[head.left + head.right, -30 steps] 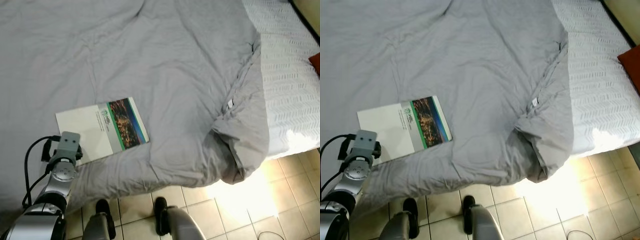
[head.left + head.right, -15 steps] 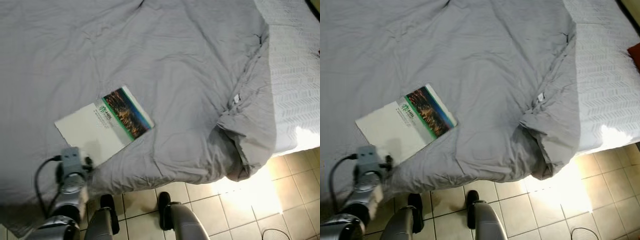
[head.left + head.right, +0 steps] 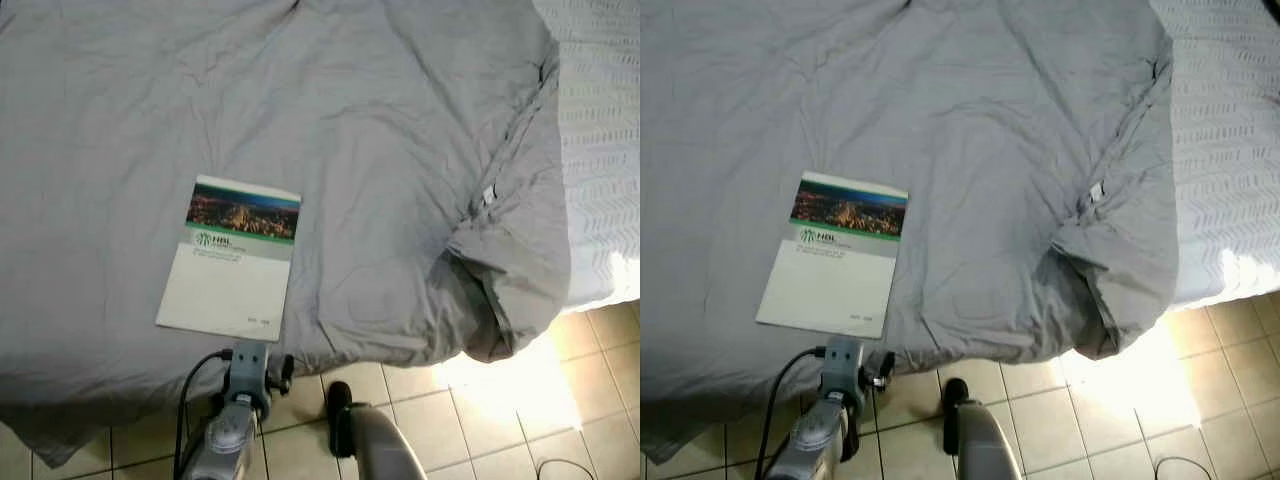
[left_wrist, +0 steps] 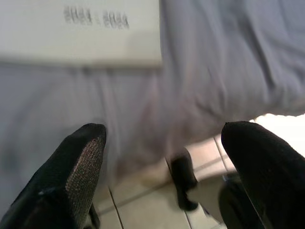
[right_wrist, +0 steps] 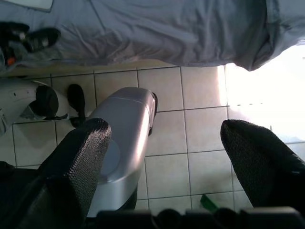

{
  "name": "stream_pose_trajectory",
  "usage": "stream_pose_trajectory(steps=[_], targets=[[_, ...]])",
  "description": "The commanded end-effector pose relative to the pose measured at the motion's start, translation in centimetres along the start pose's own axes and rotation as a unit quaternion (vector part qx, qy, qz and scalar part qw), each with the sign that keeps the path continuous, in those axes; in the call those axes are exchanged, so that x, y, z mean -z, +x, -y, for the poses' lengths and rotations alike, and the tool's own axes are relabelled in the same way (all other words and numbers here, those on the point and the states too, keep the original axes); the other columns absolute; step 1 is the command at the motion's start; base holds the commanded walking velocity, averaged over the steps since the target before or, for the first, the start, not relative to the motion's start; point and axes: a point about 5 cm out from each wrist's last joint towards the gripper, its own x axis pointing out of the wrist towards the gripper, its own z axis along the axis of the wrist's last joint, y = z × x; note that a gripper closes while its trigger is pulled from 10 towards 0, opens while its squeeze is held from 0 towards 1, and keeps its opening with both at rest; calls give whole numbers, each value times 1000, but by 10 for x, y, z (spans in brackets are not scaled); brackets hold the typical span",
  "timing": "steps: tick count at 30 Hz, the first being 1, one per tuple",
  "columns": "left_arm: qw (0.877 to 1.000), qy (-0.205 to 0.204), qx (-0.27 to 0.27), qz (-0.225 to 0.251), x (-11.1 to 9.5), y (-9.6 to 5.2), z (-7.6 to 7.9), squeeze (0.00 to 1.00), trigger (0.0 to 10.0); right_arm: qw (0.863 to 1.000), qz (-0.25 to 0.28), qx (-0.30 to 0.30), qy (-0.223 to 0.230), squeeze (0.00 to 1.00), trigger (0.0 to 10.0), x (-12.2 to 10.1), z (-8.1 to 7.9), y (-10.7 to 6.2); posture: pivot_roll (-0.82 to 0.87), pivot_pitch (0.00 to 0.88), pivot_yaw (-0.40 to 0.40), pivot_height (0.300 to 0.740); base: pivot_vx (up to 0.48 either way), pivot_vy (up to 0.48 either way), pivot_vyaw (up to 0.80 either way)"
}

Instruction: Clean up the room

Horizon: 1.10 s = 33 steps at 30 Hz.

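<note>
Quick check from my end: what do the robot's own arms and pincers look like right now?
The left arm is silver metal with a round joint disc, a boxy grey wrist block and a looping black cable. Its left pincer has two long black fingers with finely textured pads. The right pincer has the same black textured fingers.

Soft, even light on the duvet; harsh sun glare below its hanging corner; left wrist view blurred.
</note>
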Motion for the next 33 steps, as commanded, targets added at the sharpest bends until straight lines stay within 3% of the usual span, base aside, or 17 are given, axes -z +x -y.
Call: stream_pose_trajectory(steps=[1,2,3,4,6,8,9,12,13,16,21,28,33], targets=[[999,7,24,31,-8,-19,-2,0,10000,1000,-27,4,9,0,10000,12,0,2,-301,463,-141,740,0,0,0],[999,7,24,31,-8,-19,-2,0,10000,1000,-27,4,9,0,10000,12,0,2,-301,463,-141,740,0,0,0],[995,27,1,96,-39,-33,-29,0,10000,1000,-20,-3,10,0,10000,12,-1,9,-282,465,-142,740,0,0,0],[995,27,1,96,-39,-33,-29,0,10000,1000,-20,-3,10,0,10000,12,-1,9,-282,465,-142,740,0,0,0],[989,52,-37,132,-61,-34,-58,0,10000,1000,-15,-8,10,0,10000,11,-2,14,-271,465,-143,740,0,0,0],[984,75,-76,145,-77,-33,-85,0,10000,1000,-12,-11,9,0,10000,11,-2,18,-271,460,-143,740,0,0,0],[984,75,-76,145,-77,-33,-85,0,10000,1000,-12,-11,9,0,10000,11,-2,18,-271,460,-143,740,0,0,0],[967,148,-151,141,-93,-33,-129,0,10000,1000,-8,-12,6,0,10000,9,-2,19,-279,456,-155,740,0,0,0],[965,159,-164,130,-92,-31,-137,0,10000,1000,-8,-12,5,0,10000,9,-1,19,-281,458,-156,740,0,0,0],[962,168,-192,98,-89,-23,-150,0,10000,1000,-9,-12,4,0,10000,9,-1,19,-291,469,-166,740,0,0,0],[961,144,-234,25,-76,-12,-163,0,10000,1000,-12,-13,-1,0,10000,7,0,15,-330,472,-186,740,0,0,0],[959,119,-256,21,-89,0,-166,0,10000,999,-28,-8,-13,0,10000,5,4,-1,-387,490,-220,740,0,0,0],[961,66,-266,20,-89,1,-170,0,10000,999,-43,-10,-16,0,10000,7,4,-9,-398,495,-229,740,0,0,0]])
